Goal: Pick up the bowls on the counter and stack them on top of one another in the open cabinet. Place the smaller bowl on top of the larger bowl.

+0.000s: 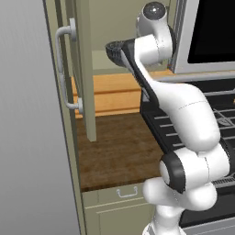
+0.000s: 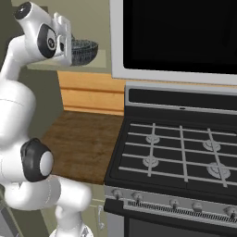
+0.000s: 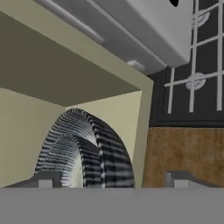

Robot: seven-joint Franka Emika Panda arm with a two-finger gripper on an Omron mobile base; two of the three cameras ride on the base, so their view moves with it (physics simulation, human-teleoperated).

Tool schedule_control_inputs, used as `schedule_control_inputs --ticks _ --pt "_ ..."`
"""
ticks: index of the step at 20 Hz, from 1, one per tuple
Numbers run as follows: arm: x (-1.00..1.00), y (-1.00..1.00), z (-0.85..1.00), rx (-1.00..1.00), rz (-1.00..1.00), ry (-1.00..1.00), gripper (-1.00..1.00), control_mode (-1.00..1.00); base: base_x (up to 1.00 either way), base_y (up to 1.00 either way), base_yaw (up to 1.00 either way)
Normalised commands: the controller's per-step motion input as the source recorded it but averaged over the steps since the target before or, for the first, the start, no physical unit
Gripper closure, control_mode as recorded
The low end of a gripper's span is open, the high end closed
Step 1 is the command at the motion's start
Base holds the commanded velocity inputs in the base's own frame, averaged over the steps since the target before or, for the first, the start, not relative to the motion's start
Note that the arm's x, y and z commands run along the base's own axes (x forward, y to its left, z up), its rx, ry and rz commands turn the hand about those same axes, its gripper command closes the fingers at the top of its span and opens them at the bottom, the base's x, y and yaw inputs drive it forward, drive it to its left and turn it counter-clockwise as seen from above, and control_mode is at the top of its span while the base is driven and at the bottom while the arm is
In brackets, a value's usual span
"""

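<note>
I have the arm raised to the open cabinet (image 1: 85,69), with a dark grey ribbed bowl (image 2: 84,51) at the gripper (image 2: 69,44) just above the shelf. In the hand view two nested ribbed rims show, so I judge the smaller bowl (image 3: 65,155) sits inside the larger bowl (image 3: 107,153), though I cannot tell whether the gripper is closed on a rim or free. The worktop (image 1: 119,151) below holds no bowls. The risk I see: pulling back while a finger catches the rim could drag the stack off the shelf edge, down beside the stove (image 2: 180,152)
</note>
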Motion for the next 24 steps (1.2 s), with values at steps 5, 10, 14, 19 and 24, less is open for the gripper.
schedule_control_inputs --ticks 5,10,14,19,24 --pt "-1.00 -0.30 -0.08 0.14 0.01 -0.14 -1.00 -1.00 0.00 0.00 0.00" --pt "-1.00 -0.28 -0.59 0.05 0.14 -0.09 -1.00 -1.00 0.00 0.00 0.00" --pt "-1.00 -0.23 -1.00 0.05 0.29 0.00 -1.00 -1.00 0.00 0.00 0.00" --pt "-0.98 -0.19 -1.00 0.14 0.34 0.03 -1.00 -1.00 0.00 0.00 0.00" --pt "-0.59 -0.15 -1.00 0.11 0.29 0.08 -1.00 -1.00 0.00 0.00 0.00"
